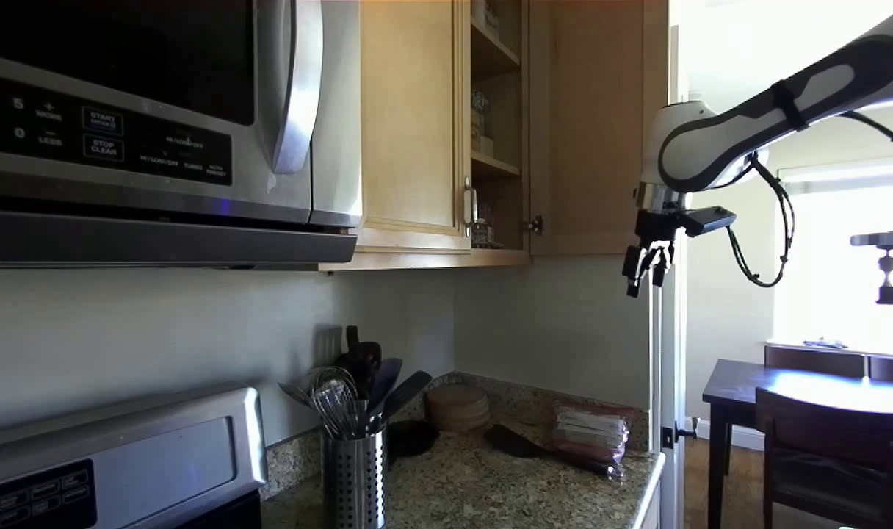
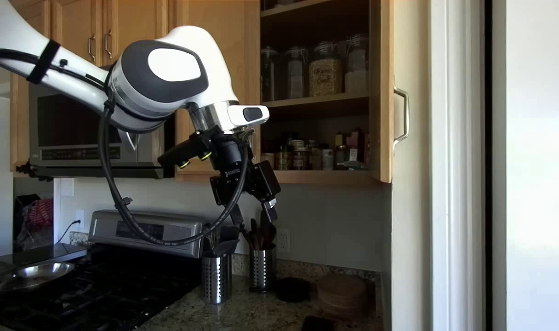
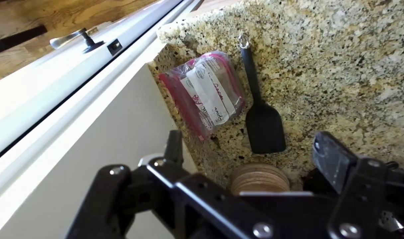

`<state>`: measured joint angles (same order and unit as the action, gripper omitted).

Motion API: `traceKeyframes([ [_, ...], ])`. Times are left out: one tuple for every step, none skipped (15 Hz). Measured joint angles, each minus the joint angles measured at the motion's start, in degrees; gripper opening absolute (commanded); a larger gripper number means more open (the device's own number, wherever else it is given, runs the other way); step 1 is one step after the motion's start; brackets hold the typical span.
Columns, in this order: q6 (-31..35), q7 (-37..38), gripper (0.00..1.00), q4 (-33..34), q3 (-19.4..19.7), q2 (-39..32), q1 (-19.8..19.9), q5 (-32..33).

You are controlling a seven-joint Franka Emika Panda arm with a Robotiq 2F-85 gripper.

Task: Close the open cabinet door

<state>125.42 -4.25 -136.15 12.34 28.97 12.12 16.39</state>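
The cabinet door (image 1: 593, 132) is a tall light-tan wood panel, swung wide open on its right-hand hinge (image 1: 536, 225). In an exterior view the door (image 2: 381, 92) is seen nearly edge-on, with its silver bar handle (image 2: 402, 115) on the outer face, toward the wall. My gripper (image 1: 646, 283) points down near the door's free edge in that picture. In an exterior view my gripper (image 2: 254, 216) is left of the door with a gap between them, its fingertips below the cabinet bottom. In the wrist view the gripper (image 3: 252, 152) is open and empty; the door is out of view.
The open cabinet shelves (image 2: 314, 99) hold several jars. A matching closed door (image 1: 417, 125) and a microwave (image 1: 123, 110) are beside it. Utensil holders (image 2: 216, 280) stand on the counter. A black spatula (image 3: 265, 129), plastic bag (image 3: 205, 93) and wooden discs (image 3: 260, 177) lie below the gripper.
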Motion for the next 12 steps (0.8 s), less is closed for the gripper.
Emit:
traceKeyframes([
  [0.00, 0.06, 1.00, 0.01, -0.04, -0.16, 0.09, 0.03],
  [0.01, 0.13, 1.00, 0.01, -0.08, -0.21, 0.09, 0.04],
  [0.01, 0.19, 1.00, 0.01, -0.14, -0.21, 0.09, 0.05],
  [0.01, 0.23, 1.00, 0.01, -0.17, -0.21, 0.09, 0.05],
  [-0.02, 0.21, 1.00, 0.01, -0.19, -0.21, 0.09, -0.05],
  [-0.02, 0.21, 1.00, 0.07, -0.13, -0.22, 0.09, -0.18],
  [-0.02, 0.21, 1.00, 0.34, 0.16, -0.24, 0.12, -0.40],
  [-0.02, 0.21, 1.00, 0.83, 0.65, -0.24, 0.21, -0.62],
  [-0.02, 0.21, 1.00, 1.53, 1.24, -0.26, 0.54, -0.87],
  [-0.02, 0.21, 1.00, 2.37, 1.85, -0.28, 1.01, -1.13],
  [-0.02, 0.21, 1.00, 3.27, 2.39, -0.29, 1.57, -1.31],
  [-0.02, 0.21, 1.00, 4.17, 2.86, -0.30, 2.09, -1.59],
])
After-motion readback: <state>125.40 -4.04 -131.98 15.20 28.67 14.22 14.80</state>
